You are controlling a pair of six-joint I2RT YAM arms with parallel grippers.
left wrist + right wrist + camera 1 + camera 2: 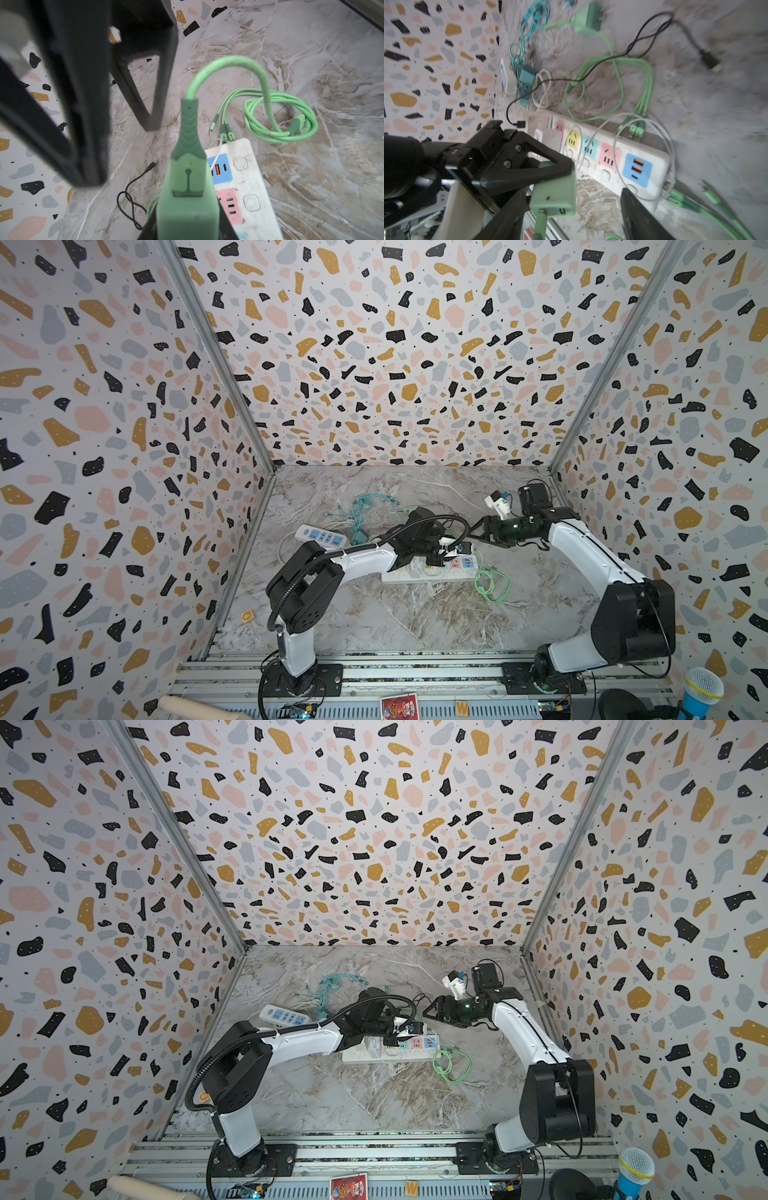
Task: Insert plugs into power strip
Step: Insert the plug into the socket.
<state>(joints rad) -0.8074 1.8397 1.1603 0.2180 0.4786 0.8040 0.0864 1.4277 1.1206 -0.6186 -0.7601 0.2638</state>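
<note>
Left gripper [188, 225] is clamped on the mint green plug [187, 207], and the plug hangs right at the long white power strip [608, 160], beside its pink and blue blocks (prongs hidden, so contact I can't call). Right gripper [476, 533] stands alongside with jaws spread wide, holding nothing; one of its fingers [639, 214] sits clear of the plug. The plug's mint green cable [276, 116] arcs up and drops into a coil just off the strip's end. It's tight at the back left: small power strip [320, 536], teal plug [527, 75] and a tangle of teal cable [361, 506] bunch up near the wall. A black cable [645, 33] loops behind the long strip. The marble table [415, 622] is bare in front of the strip's long edge, with open room all the way forward.
</note>
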